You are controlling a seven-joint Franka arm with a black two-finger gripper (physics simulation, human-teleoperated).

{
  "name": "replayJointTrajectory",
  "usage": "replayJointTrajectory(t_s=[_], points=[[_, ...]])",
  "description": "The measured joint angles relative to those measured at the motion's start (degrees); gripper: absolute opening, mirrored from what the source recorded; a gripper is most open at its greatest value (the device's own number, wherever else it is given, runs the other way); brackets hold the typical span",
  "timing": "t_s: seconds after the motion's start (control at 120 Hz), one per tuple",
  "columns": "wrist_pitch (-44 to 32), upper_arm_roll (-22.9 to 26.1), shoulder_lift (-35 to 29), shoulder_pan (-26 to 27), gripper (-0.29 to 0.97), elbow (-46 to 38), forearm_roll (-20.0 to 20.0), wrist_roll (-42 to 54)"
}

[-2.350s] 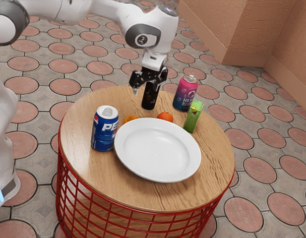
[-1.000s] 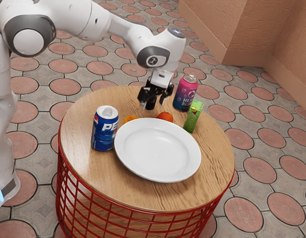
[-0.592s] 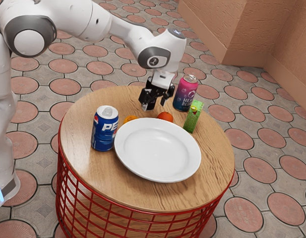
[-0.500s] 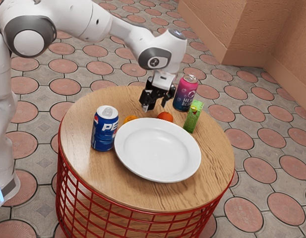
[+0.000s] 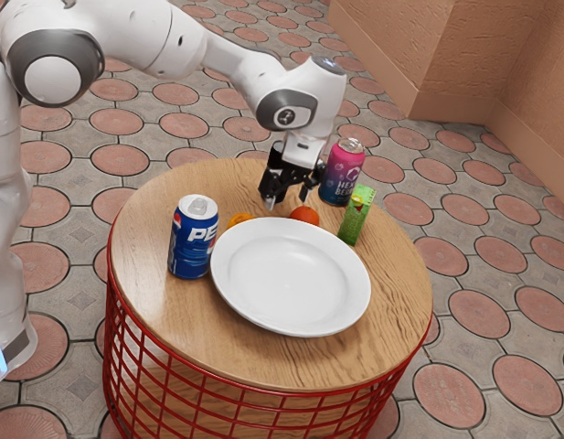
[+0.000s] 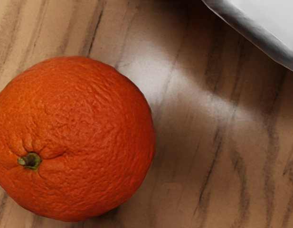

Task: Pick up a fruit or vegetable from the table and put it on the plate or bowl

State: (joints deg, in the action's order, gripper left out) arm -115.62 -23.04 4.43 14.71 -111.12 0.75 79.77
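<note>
Orange-skinned and round, the dimpled fruit sits on the round wooden surface just beside the far rim of the wide white plate, with a strip of bare wood between them. Your black jaws hang released and empty above the surface, slightly toward the exterior view's left of the fruit. You will likely need a short sideways shift before descending. A ball has no long axis, so any closing direction should serve.
</note>
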Motion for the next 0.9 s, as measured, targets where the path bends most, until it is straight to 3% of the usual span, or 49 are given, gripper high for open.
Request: replayJointTrajectory(t_s=[0.9], points=[[-1.0, 0.1, 2.4, -0.6, 0.68, 0.1, -1.3, 0.1]])
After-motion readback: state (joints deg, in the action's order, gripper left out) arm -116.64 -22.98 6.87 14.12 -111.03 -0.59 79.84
